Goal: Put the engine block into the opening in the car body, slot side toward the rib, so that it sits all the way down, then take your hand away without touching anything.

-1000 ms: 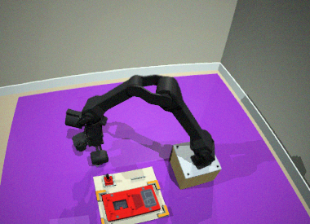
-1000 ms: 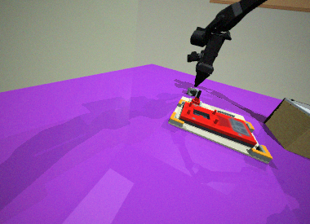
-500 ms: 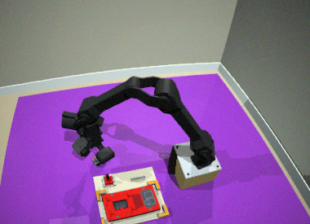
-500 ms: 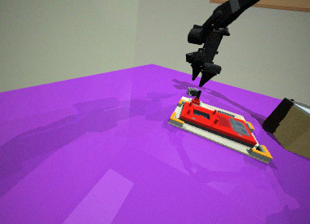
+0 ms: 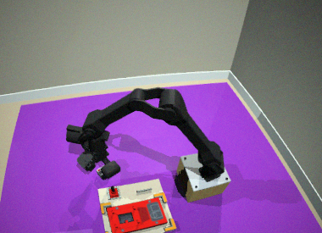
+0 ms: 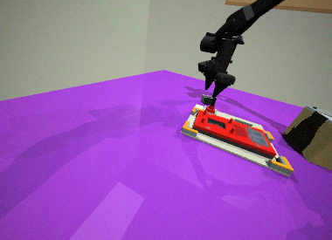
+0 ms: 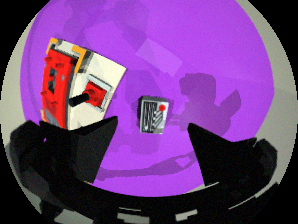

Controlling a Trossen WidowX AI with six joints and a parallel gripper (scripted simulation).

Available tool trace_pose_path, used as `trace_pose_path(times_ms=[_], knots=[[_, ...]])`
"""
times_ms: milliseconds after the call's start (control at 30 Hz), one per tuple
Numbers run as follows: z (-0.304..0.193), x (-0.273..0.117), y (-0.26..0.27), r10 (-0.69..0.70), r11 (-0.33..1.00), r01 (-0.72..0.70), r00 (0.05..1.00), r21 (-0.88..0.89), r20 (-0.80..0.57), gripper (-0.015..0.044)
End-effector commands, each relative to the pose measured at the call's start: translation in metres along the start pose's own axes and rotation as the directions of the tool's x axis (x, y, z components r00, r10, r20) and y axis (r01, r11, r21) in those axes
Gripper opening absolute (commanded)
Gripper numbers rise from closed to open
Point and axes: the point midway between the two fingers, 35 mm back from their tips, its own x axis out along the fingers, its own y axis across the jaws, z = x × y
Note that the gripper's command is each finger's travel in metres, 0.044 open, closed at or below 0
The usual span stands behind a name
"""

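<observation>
From the top view, taken near to far, a red car body (image 5: 136, 217) (image 6: 239, 136) (image 7: 56, 95) is seen nearest, held in a cream tray (image 5: 127, 193) (image 6: 231, 148) (image 7: 112, 75) with orange corner pieces. A dark opening (image 5: 125, 219) (image 6: 216, 122) (image 7: 52, 77) is found at its nine o'clock side, with no block seated in it. Toward the tray's eleven o'clock corner, a red piece with a black post (image 5: 113, 194) (image 6: 210, 108) (image 7: 95, 95) is set.

Off that same corner, the gray engine block (image 5: 100, 172) (image 6: 207, 99) (image 7: 154, 115) is seen on the purple surface (image 5: 47, 190) (image 6: 65, 143) (image 7: 220, 55), apart from the tray. Its upper face is marked with a red dot and dark grooves.

The gripper (image 5: 97, 169) (image 6: 211, 92) (image 7: 154, 123) is pointed down over the block, its fingers spread wide and nothing pinched. From the car body, the arm's pedestal (image 5: 212, 191) (image 6: 321, 154) is placed at two o'clock. Farthest off, the surface is backed by plain walls (image 5: 127, 37).
</observation>
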Motion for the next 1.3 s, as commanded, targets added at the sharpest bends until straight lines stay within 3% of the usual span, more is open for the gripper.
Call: trace_pose_path(times_ms=[0,433,800,1033,1167,1267], knots=[[-0.002,0.008,0.001,0.001,1.0,-0.001,1.0,-0.005,-0.008,0.044],[-0.002,0.026,0.001,0.001,1.0,-0.001,1.0,-0.005,-0.009,0.044],[-0.002,0.026,0.001,0.001,1.0,-0.001,1.0,-0.005,-0.009,0.0151],[-0.002,0.026,0.001,0.001,1.0,-0.001,1.0,-0.005,-0.009,0.0105],[-0.002,0.024,0.001,0.002,1.0,-0.002,1.0,-0.006,-0.008,0.0],[0.0,0.018,0.0,0.004,1.0,-0.004,1.0,-0.007,-0.005,0.0]])
